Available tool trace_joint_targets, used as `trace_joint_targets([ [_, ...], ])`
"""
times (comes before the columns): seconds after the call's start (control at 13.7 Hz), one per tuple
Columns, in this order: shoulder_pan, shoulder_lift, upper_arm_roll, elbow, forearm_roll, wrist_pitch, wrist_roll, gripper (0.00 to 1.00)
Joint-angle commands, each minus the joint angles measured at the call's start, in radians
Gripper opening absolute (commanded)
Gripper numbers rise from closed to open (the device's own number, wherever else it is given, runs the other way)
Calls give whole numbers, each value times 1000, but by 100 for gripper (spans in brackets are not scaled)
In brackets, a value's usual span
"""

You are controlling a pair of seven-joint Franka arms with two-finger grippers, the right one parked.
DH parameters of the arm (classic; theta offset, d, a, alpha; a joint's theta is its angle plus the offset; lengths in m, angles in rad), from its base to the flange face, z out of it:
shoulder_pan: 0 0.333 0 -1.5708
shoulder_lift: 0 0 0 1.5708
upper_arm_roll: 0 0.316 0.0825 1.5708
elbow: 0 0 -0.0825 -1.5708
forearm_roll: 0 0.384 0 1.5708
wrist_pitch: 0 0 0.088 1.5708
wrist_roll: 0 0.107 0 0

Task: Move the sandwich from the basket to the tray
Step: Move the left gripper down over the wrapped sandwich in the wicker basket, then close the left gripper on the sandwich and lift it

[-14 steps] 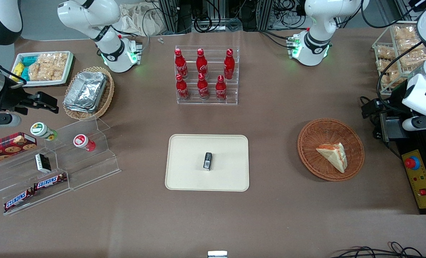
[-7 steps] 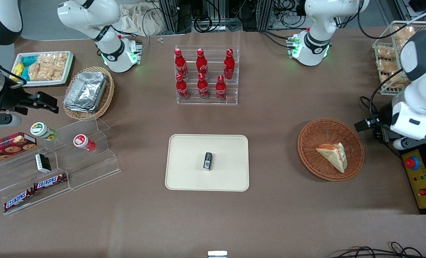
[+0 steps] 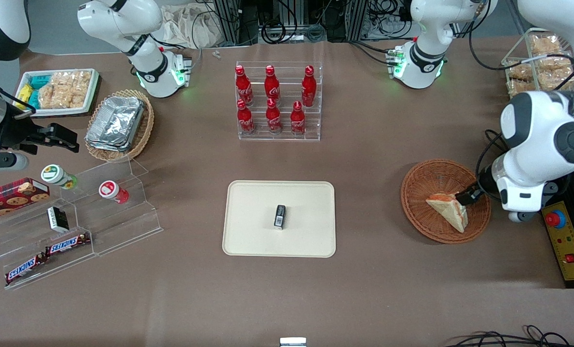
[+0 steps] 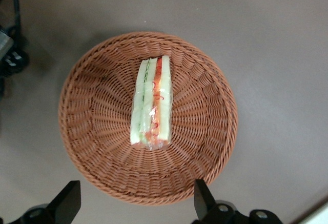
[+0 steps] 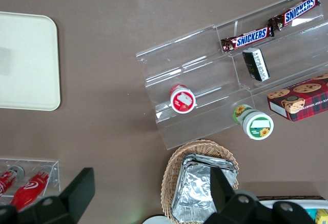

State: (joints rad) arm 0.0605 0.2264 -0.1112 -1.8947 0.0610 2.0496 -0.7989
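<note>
The sandwich [image 3: 448,208] lies inside the basket [image 3: 424,179], a round reddish-brown wicker bowl at the right of the front frame, toward the working arm's end of the tabletop [image 3: 374,144]. The wedge stands on edge, its layered side up and the orange-pink filling running between the bread. In the left wrist view the sandwich [image 4: 151,102] shows edge-on, bands of bread, green and red filling, lying across the middle of the basket [image 4: 97,106].

The tool [image 4: 137,203] hangs above the basket with its two dark fingers [image 4: 66,202] spread wide, one at each side of the basket's rim, nothing between them and clear of the sandwich. In the front view the tool [image 3: 466,196] is mostly covered by the white arm; a dark tip shows just over the sandwich's corner, above the basket's edge.

The tray [image 3: 248,212], cream-beige with rounded corners, lies at the centre of the front frame, well apart from the basket, toward the parked arm's end from it. A small dark packet [image 3: 280,216] rests on the tray near its middle. Farther from the front camera than the tray, a clear rack of red bottles [image 3: 273,101] stands upright.
</note>
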Motion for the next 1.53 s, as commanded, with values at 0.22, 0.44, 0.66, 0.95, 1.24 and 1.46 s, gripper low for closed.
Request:
trace_joint_targets([
  [0.22, 1, 80, -1, -66, 2, 177, -114, 99],
  [0.44, 2, 93, 2, -135, 2, 268, -114, 99],
  [0.66, 2, 93, 16, -170, 11, 282, -114, 99],
  [0.95, 22, 126, 16, -176, 14, 331, -114, 99],
  [1.24, 22, 182, 16, -165, 20, 394, -109, 42],
  [1.46, 22, 169, 16, -155, 92, 386, -100, 0],
])
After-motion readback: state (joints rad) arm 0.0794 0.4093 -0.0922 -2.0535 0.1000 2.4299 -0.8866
